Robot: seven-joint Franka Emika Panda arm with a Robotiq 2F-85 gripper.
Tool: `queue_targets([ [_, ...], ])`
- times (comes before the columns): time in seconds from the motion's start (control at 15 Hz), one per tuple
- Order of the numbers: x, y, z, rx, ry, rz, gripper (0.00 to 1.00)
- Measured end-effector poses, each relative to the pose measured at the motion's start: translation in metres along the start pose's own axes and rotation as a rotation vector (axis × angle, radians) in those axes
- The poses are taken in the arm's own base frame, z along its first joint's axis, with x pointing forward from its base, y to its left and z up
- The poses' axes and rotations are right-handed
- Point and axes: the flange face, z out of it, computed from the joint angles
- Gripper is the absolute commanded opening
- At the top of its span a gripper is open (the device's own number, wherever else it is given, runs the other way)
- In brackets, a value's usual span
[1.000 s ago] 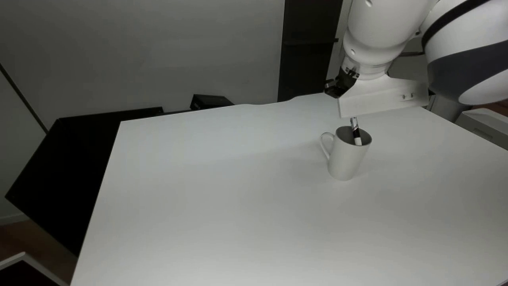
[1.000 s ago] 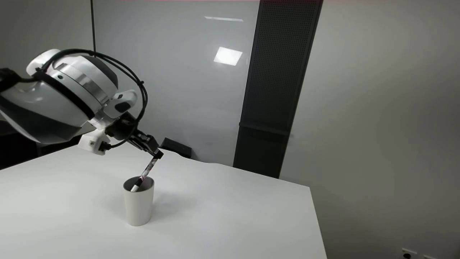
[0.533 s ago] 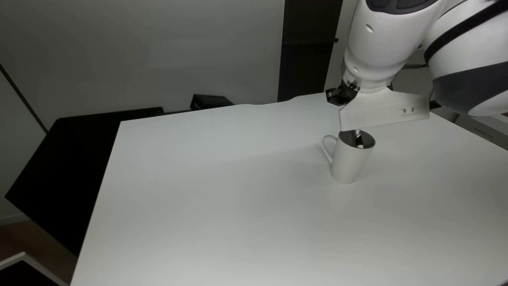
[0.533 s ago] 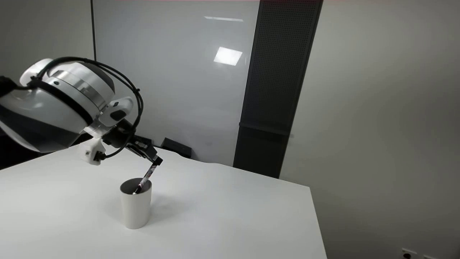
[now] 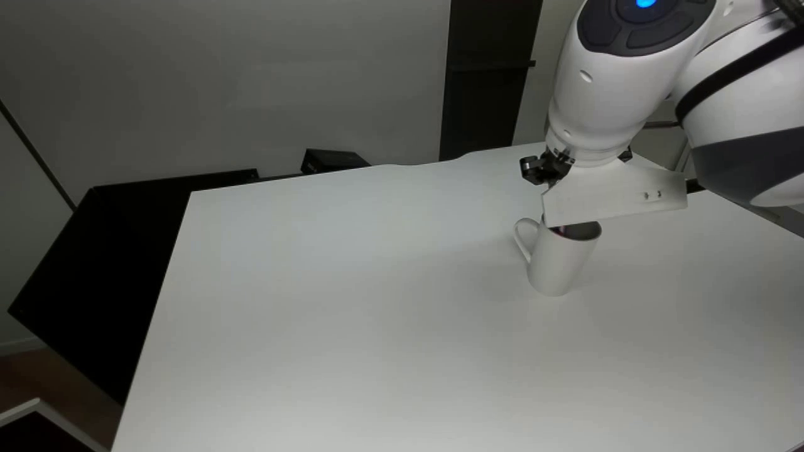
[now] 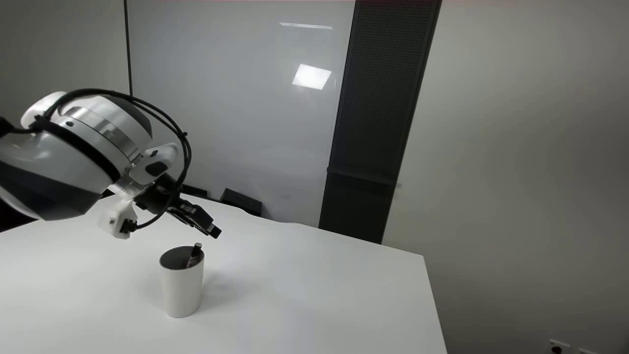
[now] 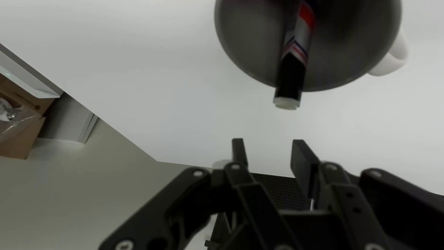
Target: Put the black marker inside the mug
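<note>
1. Black marker (image 7: pixel 294 66), wrist view: leaning inside the mug (image 7: pixel 242 45), its end jutting out near 6 o'clock; gripper (image 7: pixel 270 149), jaws slightly parted, holds nothing; a drift towards 12 o'clock could nudge that end and tip the mug
2. In an exterior view: black box (image 6: pixel 241 201) at 1 o'clock from the mug, well apart, unlikely to obstruct withdrawal
3. In an exterior view: white housing (image 5: pixel 615 194) overlaps the mug from 12 o'clock, contact unclear; swinging low might knock it over
</note>
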Motion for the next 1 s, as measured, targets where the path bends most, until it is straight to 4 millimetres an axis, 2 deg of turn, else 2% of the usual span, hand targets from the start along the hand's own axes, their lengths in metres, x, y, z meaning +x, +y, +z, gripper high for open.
queue_targets([
  [0.2,0.002,0.003,0.002,-0.005,-0.005,0.012,0.95],
  [0.33,0.008,0.007,0.007,-0.005,-0.024,0.018,1.00],
  [0.53,0.017,0.015,0.016,0.022,-0.116,-0.017,1.00],
  [0.8,0.025,0.027,0.015,0.074,-0.280,-0.078,1.00],
  [1.0,0.047,0.033,0.010,0.108,-0.399,-0.099,1.00],
])
